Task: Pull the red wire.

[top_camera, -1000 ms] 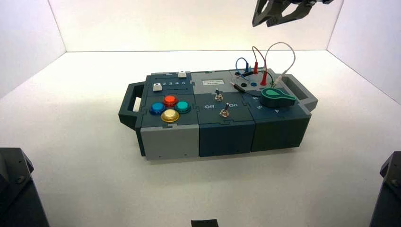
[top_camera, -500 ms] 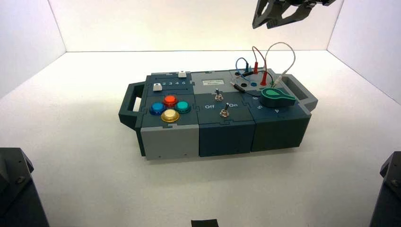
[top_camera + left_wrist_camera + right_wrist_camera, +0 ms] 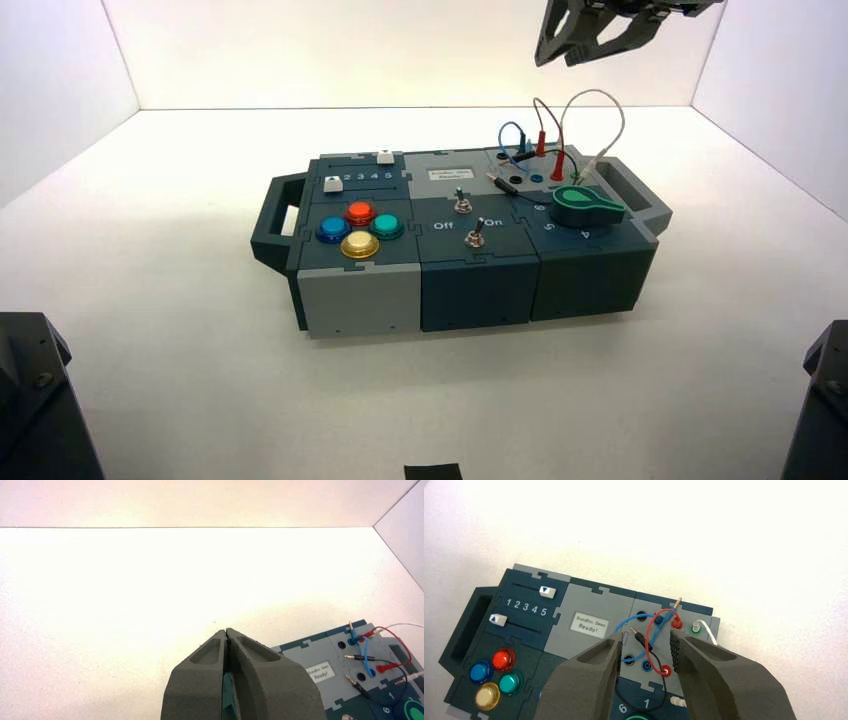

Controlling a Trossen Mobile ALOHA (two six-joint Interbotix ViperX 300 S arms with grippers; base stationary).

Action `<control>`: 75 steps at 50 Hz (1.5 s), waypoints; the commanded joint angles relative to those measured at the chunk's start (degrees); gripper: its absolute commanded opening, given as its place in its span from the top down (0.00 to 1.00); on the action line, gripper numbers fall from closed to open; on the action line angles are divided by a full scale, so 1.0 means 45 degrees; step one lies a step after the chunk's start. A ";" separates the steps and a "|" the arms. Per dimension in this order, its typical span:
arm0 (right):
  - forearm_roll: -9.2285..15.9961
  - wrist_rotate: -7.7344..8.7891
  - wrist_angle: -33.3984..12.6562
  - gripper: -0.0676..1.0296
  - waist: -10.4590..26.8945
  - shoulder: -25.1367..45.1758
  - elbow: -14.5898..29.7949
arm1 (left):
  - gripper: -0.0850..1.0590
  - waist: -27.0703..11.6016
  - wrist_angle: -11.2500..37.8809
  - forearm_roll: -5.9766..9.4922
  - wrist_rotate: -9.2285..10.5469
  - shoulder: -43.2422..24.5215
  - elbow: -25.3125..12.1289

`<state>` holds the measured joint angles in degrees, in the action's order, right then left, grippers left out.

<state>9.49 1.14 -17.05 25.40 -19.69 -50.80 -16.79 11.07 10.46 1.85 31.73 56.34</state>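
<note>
High above red wire [image 3: 646, 641], plugs [image 3: 677, 623] in sockets [image 3: 666, 671], right gripper [image 3: 647, 634], jaws spread; left gripper [image 3: 226, 631] aside, jaws pressed together.

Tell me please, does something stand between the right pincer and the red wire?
Nothing visible blocks the right pincer from above; the red wire arches over the blue wire and black wire.
</note>
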 commanded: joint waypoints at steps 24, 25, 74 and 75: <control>0.0059 0.0000 0.0020 0.48 0.0059 -0.0195 0.0156 | 0.95 -0.0059 0.0293 0.0020 0.0039 0.0098 -0.0371; 0.0059 0.0000 0.0020 0.48 0.0059 -0.0195 0.0156 | 0.95 -0.0059 0.0332 0.0000 0.0039 0.0117 -0.0371; 0.0098 -0.0039 -0.0098 0.48 0.0059 -0.0176 -0.0020 | 0.95 -0.0625 0.0879 0.0020 0.0059 -0.0117 -0.0371; 0.0098 -0.0039 -0.0117 0.48 0.0059 -0.0195 0.0000 | 0.95 -0.0625 0.0957 0.0020 0.0059 -0.0117 -0.0391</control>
<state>9.76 1.05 -17.58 25.40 -19.69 -52.03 -19.25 14.50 10.46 1.85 30.85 56.34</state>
